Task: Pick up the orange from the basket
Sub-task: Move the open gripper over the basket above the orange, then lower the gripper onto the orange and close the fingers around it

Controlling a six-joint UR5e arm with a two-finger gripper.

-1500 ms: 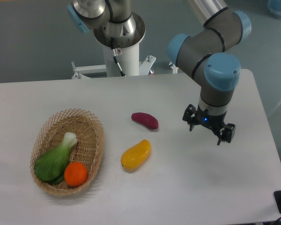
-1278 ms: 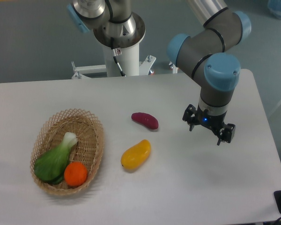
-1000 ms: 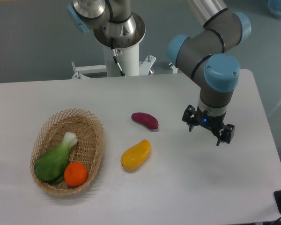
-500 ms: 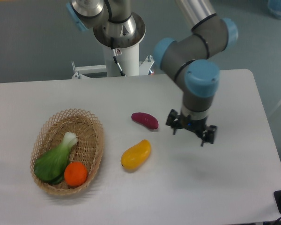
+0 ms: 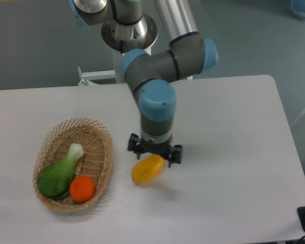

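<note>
Jaws stand wide and empty as my gripper (image 5: 154,152) hangs over the yellow fruit (image 5: 147,169); the orange (image 5: 82,188) lies in the basket (image 5: 99,133) beside a green vegetable (image 5: 60,172)

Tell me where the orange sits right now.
The orange lies in the near end of the basket at the table's left, touching the green vegetable. The pincer is off to its right, above the yellow fruit.

Bright orange-red orange (image 5: 82,188) beside a green bok choy (image 5: 59,174) in the light tan woven basket (image 5: 98,133); yellow-orange mango (image 5: 146,170); black gripper (image 5: 154,151), possibly dark grey.
</note>
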